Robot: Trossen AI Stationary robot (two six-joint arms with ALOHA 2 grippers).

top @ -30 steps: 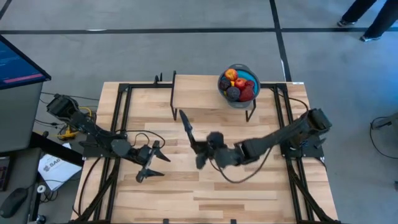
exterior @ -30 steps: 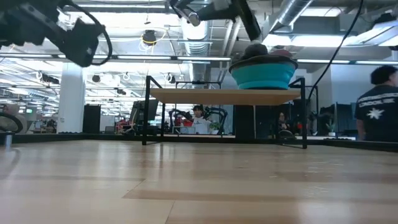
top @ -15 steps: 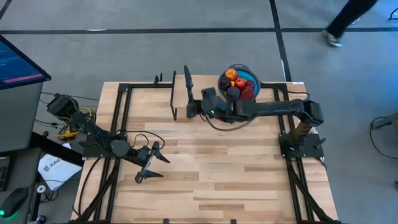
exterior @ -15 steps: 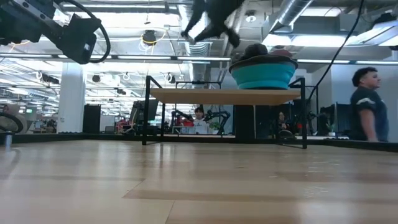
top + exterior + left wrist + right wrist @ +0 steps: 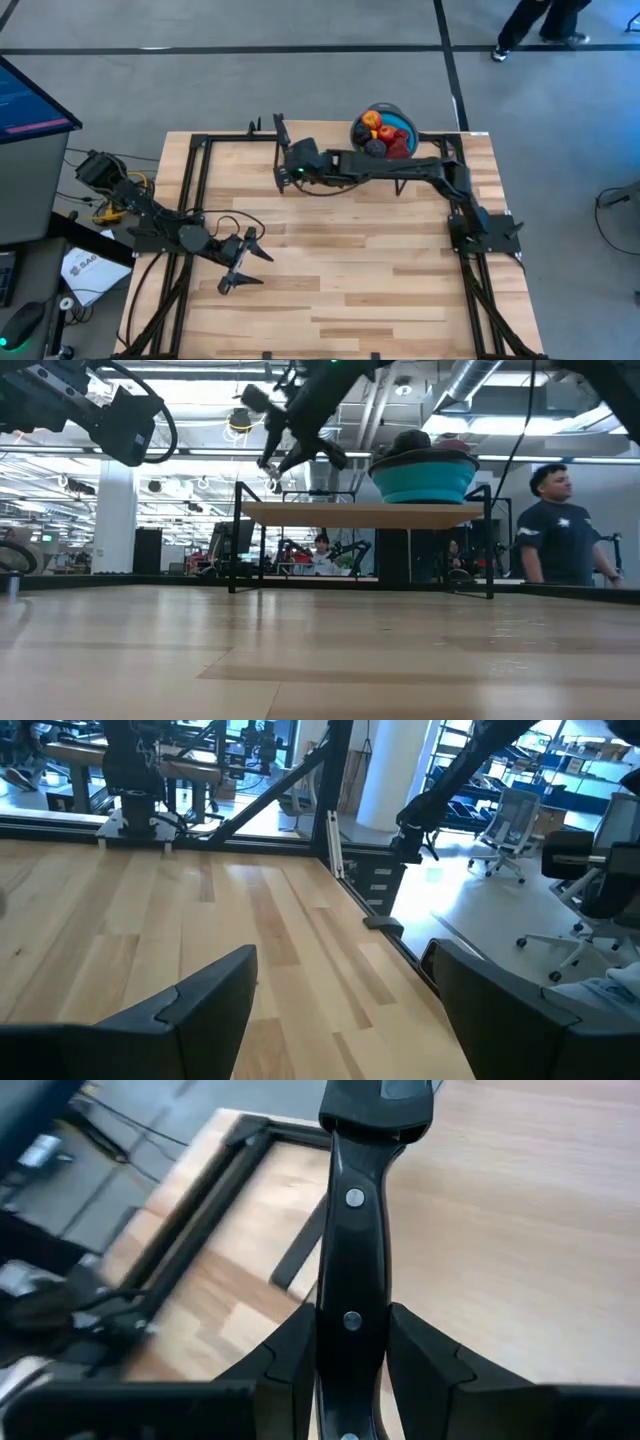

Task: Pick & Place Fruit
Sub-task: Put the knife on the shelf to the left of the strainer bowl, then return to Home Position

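Observation:
The blue bowl (image 5: pixel 402 127) stands on the right end of a raised wooden shelf (image 5: pixel 340 140) and holds several red, orange and dark purple fruits (image 5: pixel 380 137). From table height the bowl (image 5: pixel 425 478) shows on the shelf (image 5: pixel 360 513). My right gripper (image 5: pixel 288 162) reaches over the shelf's left end, shut on a slim black knife (image 5: pixel 352 1260). It hangs above the shelf in the low view (image 5: pixel 285 450). My left gripper (image 5: pixel 243 262) waits open over the table's left part, and its own view shows the fingers wide apart (image 5: pixel 350 990). My right gripper pinches the knife's riveted black handle (image 5: pixel 350 1320) between its two fingers (image 5: pixel 292 1360), which lie one on each narrow edge. The knife runs forward along the fingers, out past their ends. It is lifted clear of the shelf and the table.
Black frame rails (image 5: pixel 190 190) run along the table's left and right sides. The shelf stands on dark legs (image 5: pixel 238 540) at the far edge. Bare wooden table (image 5: pixel 350 270) lies between the arms. A person (image 5: pixel 560 530) stands in the room behind the table.
My right gripper, shut on the knife throughout, has swung from the table's middle toward the far edge, then moved left along the shelf to its left end. The knife has turned with it. A person has walked across behind the table.

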